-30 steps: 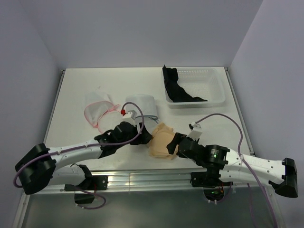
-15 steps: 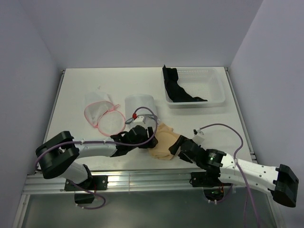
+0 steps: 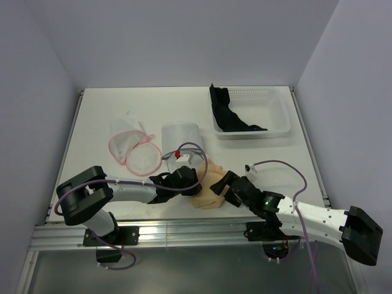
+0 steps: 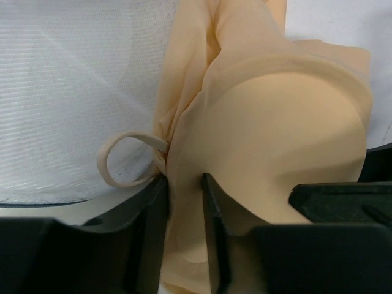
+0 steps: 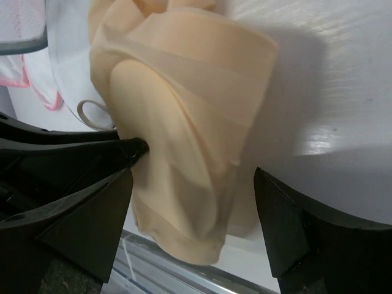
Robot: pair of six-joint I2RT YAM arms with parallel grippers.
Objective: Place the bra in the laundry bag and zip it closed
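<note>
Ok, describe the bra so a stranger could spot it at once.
Start at the middle of the white table's near edge. The beige moulded-cup bra sits there, the only skin-toned thing; behind it are a white mesh bag and pink-trimmed mesh pouches.

I see the bra, a peach-beige padded one, crumpled in a heap at the near edge of the bench, still outside the bag. One moulded cup bulges up smooth and rounded, with the thinner fabric bunched in folds beside it and a thin strap loop curling out to the side. A fold of that fabric sits between the closing fingers of the left gripper. The laundry bag, white mesh edged in pink, lies flat further back and to the left, spread in two rounded lobes, apart from the bra. I can't make out its zip.
</note>
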